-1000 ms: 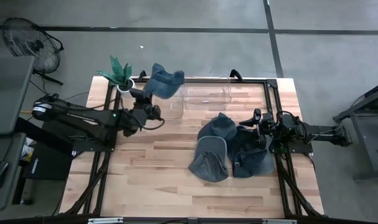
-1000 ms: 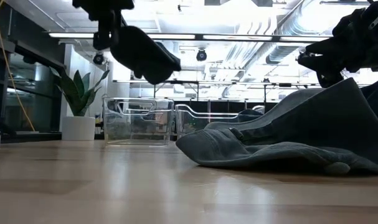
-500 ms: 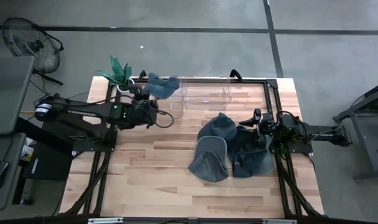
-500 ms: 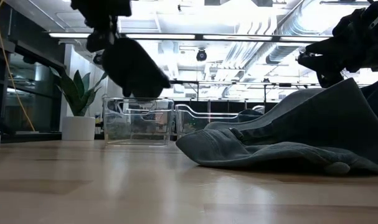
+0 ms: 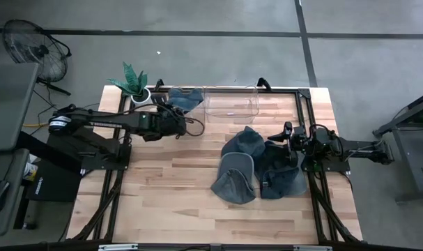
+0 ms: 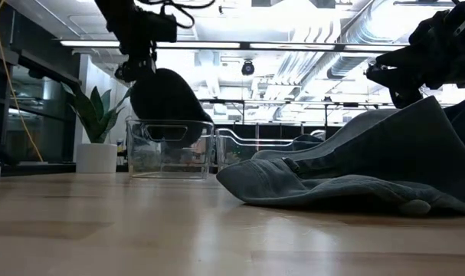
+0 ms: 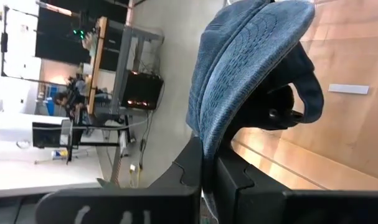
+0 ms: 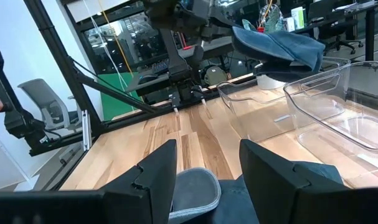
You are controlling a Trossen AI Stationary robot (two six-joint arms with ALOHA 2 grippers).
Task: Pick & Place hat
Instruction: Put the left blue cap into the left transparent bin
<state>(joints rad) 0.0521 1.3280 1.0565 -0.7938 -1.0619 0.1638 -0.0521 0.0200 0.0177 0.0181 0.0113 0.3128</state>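
Hat (image 5: 184, 97) — a blue denim cap — hangs from the left gripper (image 5: 175, 117) at about eleven o'clock on the table (image 5: 162, 188), just over the left one of two clear plastic bins (image 5: 231, 106) that stand side by side along the far edge. In the left wrist view the two dark fingers (image 7: 229, 180) are pressed together on the cap's fabric (image 7: 251, 68), which drapes up and away from them. From table height the cap (image 6: 165, 98) shows as a dark rounded mass dipping to the rim of the nearer clear bin (image 6: 169, 149), though whether it touches the rim cannot be told.

A potted plant (image 5: 132, 82) stands at the far-left corner, just beside the left arm's wrist.

At about three o'clock from the table's middle lies a pile of further hats (image 5: 256, 167) — several blue-grey caps overlapping one another, the front one with its brim turned toward the far edge. The right gripper (image 5: 284, 134) rests at the pile's right side, low over the caps. In its own wrist view the fingers (image 8: 156, 171) stand spread, with a cap brim (image 8: 198, 186) lying between them, and the held cap (image 8: 279, 43) shows beyond above the bins (image 8: 326, 106).
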